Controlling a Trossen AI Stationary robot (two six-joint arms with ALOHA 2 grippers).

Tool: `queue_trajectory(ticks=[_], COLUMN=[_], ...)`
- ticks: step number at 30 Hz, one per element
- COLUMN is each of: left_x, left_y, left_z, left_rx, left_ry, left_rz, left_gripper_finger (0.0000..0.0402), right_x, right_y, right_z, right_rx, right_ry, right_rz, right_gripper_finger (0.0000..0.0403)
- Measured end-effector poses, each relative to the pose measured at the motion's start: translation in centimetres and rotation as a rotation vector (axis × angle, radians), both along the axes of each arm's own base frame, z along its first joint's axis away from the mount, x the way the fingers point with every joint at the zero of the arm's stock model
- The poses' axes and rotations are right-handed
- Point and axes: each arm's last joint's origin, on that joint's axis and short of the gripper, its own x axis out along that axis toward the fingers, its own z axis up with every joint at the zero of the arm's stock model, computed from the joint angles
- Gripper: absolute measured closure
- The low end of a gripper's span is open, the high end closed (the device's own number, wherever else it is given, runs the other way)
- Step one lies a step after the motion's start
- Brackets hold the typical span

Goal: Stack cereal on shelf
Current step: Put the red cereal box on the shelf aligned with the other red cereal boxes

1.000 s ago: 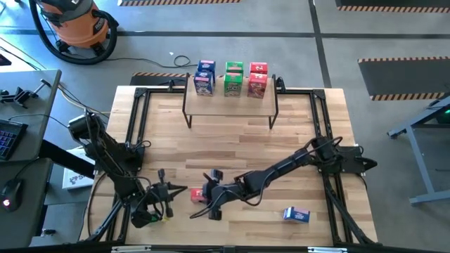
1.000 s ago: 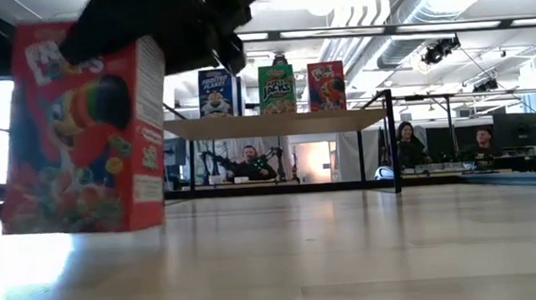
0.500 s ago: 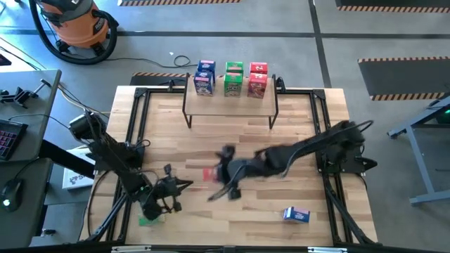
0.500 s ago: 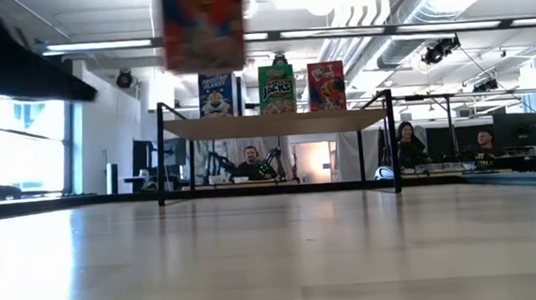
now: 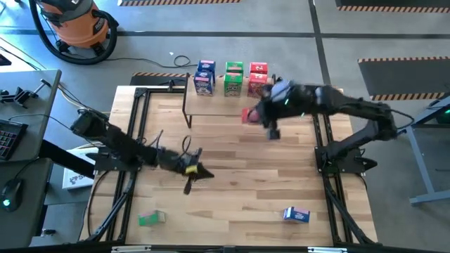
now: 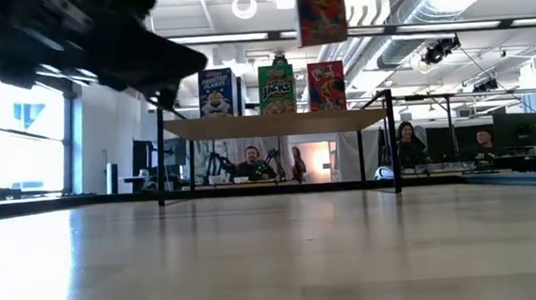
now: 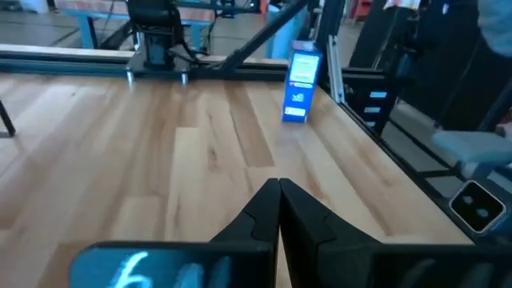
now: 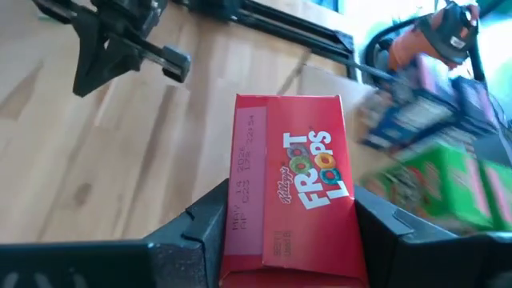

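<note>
Above table, upright red cereal box (image 6: 321,9)

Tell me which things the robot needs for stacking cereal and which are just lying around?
Needed: red cereal box in the right gripper; shelf with its boxes; green box and blue box on the table; left gripper, shut and empty.

Lying around: orange vacuum; keyboard.

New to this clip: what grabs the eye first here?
The right gripper holds a red cereal box in the air beside the shelf, where boxes already stand in blue, green and red stacks. The left gripper, jaws shut, hangs over mid-table; blue and green boxes lie near the front edge.
</note>
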Motion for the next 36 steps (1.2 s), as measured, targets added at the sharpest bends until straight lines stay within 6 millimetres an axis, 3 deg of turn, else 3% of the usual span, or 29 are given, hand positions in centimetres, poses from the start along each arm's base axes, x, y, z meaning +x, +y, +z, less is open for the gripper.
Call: queue_trajectory(ticks=[5, 10, 15, 22, 28, 36], left_x=[0.9, 1.2, 0.8, -0.3, -1.0, -1.1], left_y=[3.8, 7.2, 10.7, 15.1, 17.0, 17.2], left_z=[0.8, 2.2, 2.7, 2.6, 2.6, 2.4], left_rx=[-0.024, -0.036, -0.045, -0.066, -0.061, -0.060], left_ry=[-0.079, -0.221, -0.268, -0.255, -0.252, -0.233], left_rz=[-0.021, -0.048, -0.042, 0.017, 0.060, 0.066], left_gripper_finger=[0.0401, 0.0401, 0.0401, 0.0401, 0.0401, 0.0401], right_x=[-1.8, -2.1, -2.5, -2.9, -2.5, -3.2], right_y=[-4.2, -7.4, -9.6, -11.2, -11.9, -13.5], right_z=[0.3, -0.3, -0.5, -1.1, -3.7, -5.6], right_rx=[0.041, 0.117, 0.146, 0.191, 0.214, 0.233], right_ry=[0.002, 0.004, -0.020, -0.062, -0.040, -0.022], right_rz=[-0.052, -0.046, -0.072, -0.057, -0.066, -0.117], right_gripper_finger=[0.0238, 0.0238, 0.0238, 0.0238, 0.0238, 0.0238])
